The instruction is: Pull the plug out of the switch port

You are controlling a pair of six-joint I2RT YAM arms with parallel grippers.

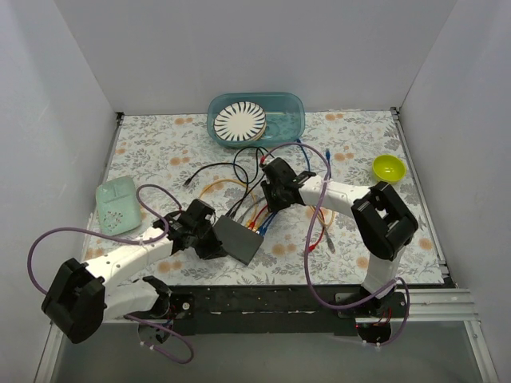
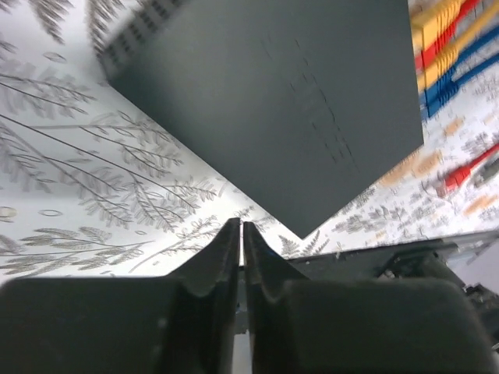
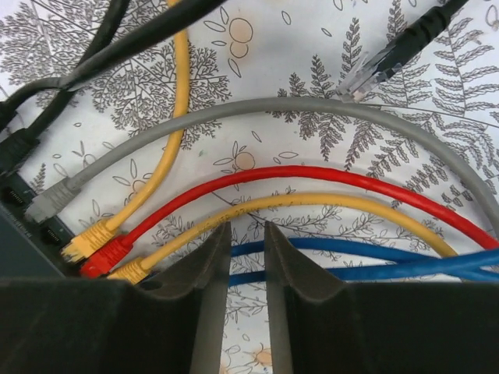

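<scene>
Several cables (image 3: 312, 173) plugged into flat dark-grey switch (image 1: 239, 238); left fingers (image 2: 224, 253) pressed together, right fingers (image 3: 204, 269) narrowly apart.

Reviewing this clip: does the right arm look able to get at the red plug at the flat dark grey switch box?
Likely yes. The right gripper hovers close beside the red plug, jaws slightly apart, nothing covering it, but yellow plugs flank it closely, so a clean pinch looks tight.
</scene>
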